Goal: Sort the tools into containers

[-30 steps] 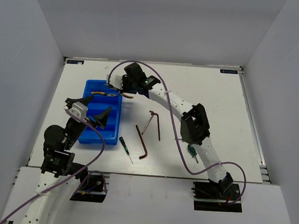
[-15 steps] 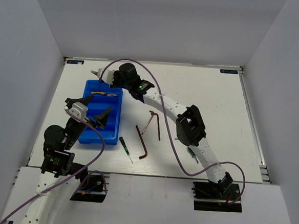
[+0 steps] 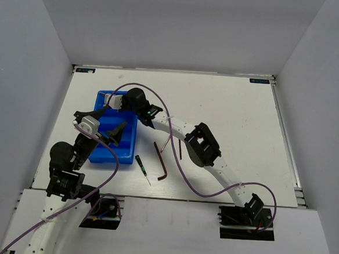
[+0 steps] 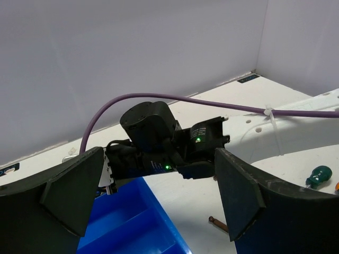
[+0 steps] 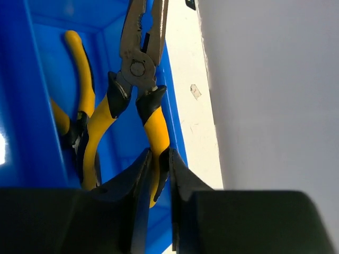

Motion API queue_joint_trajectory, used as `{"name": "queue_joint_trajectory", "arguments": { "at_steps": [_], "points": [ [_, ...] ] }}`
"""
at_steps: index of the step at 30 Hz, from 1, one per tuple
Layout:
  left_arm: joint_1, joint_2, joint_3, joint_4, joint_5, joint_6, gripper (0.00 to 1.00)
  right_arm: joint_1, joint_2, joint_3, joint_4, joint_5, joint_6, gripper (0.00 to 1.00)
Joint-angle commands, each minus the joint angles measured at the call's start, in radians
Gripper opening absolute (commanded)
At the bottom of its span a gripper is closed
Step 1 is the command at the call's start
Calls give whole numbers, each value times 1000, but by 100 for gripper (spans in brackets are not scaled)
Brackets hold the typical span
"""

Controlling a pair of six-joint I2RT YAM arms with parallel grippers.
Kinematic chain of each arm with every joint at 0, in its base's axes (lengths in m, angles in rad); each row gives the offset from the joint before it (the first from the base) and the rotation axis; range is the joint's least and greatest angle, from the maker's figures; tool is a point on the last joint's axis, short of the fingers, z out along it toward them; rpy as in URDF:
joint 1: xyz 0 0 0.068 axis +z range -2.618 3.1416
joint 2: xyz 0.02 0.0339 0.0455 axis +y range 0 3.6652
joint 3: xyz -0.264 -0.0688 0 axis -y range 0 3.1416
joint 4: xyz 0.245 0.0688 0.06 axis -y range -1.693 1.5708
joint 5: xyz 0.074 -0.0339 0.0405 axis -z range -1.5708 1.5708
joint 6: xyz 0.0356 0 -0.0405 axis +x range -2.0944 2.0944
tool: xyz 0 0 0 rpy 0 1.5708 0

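My right gripper (image 5: pixel 159 154) is shut on one yellow handle of a pair of pliers (image 5: pixel 136 66) and holds them over the far compartment of the blue tray (image 5: pixel 29 90). A second pair of yellow-handled pliers (image 5: pixel 78 69) lies in that compartment. In the top view the right gripper (image 3: pixel 110 99) hangs over the tray's (image 3: pixel 100 156) far end. My left gripper (image 3: pixel 110 133) is open and empty above the tray's near part; it also shows in the left wrist view (image 4: pixel 156 222). A hex key (image 3: pixel 161 160) and a thin green-handled screwdriver (image 3: pixel 142 169) lie right of the tray.
A second hex key (image 3: pixel 175 140) lies partly under the right arm (image 3: pixel 200 143). A stubby green-handled screwdriver (image 4: pixel 318 174) lies on the table (image 3: pixel 240 114) under that arm. White walls close the table at back and sides.
The right gripper, still holding the pliers, swung left past the tray's far edge and then came back and down over the far compartment. The left arm has not moved.
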Motion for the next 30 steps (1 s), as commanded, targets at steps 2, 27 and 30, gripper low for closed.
{"name": "queue_joint_trajectory", "arguments": {
  "at_steps": [2, 27, 30],
  "points": [
    [4, -1, -5, -2, 9, 6, 95, -5, -67, -5, 104, 30, -3, 31],
    [-7, 299, 63, 2, 162, -98, 0, -90, -498, -163, -430, 180, 473, 0],
    [-18, 602, 192, -78, 307, -107, 16, -167, -607, -278, -700, 58, 653, 0]
  ]
}}
